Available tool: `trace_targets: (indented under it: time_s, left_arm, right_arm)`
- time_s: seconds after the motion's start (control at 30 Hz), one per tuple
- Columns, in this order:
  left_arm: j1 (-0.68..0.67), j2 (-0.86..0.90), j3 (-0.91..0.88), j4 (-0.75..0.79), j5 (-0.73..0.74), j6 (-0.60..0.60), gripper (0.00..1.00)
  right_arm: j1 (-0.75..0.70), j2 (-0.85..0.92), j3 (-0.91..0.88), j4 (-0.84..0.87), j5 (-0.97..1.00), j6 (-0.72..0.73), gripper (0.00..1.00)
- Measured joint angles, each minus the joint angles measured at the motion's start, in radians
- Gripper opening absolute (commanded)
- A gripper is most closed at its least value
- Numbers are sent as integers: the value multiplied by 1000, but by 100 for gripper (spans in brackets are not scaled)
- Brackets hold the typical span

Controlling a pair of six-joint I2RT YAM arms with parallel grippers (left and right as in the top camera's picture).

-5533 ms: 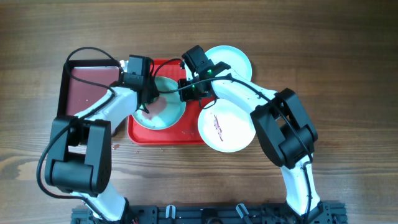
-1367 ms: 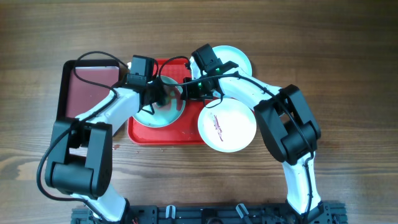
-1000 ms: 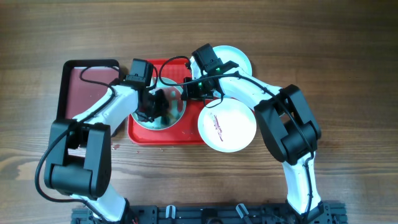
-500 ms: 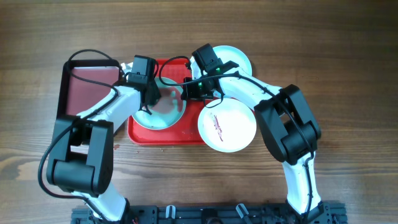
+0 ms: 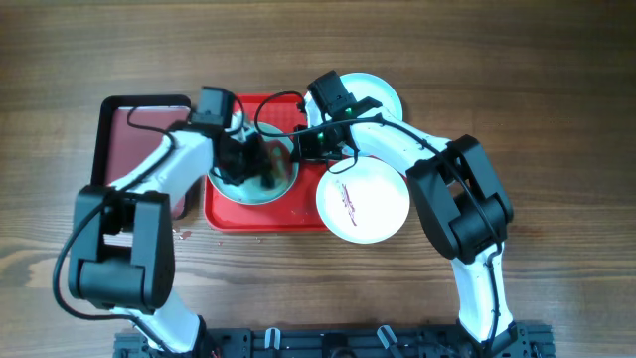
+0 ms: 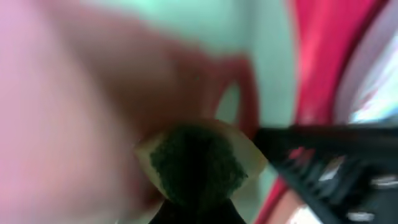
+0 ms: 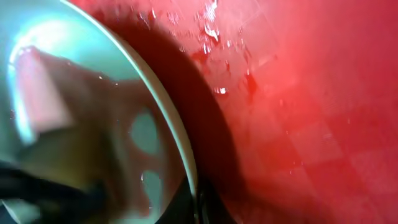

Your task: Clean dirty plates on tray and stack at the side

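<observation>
Overhead, right pincer grips mint plate rim (sponge in left pincer).

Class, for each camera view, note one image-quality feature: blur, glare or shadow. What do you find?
Overhead: sharp except for the motion-blurred left gripper and sponge, and evenly lit. Left wrist: badly blurred; the sponge, plate, red tray and other gripper are still recognisable. Right wrist: glare specks on the tray, a dark shadow beside the plate rim.
</observation>
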Motion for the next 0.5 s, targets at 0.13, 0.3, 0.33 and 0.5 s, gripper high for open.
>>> trace_targets:
  time_s: [0.13,0.3,0.33,0.5]
  left_arm:
    - [156,-33,173,-9,19,3,4]
    - [289,-128,235,-89,23,4,4]
    - [310,-149,237,-134,24,11,4]
    - [342,-166,241,-315,-3,72,4]
  right_arm:
    - [0,0,0,-20,-16,0,4]
    - [0,0,1,-25,-18,-1,4]
    - [0,-2,4,-40,-17,-2,4]
    - [11,-88,2,-178,193,-25,4]
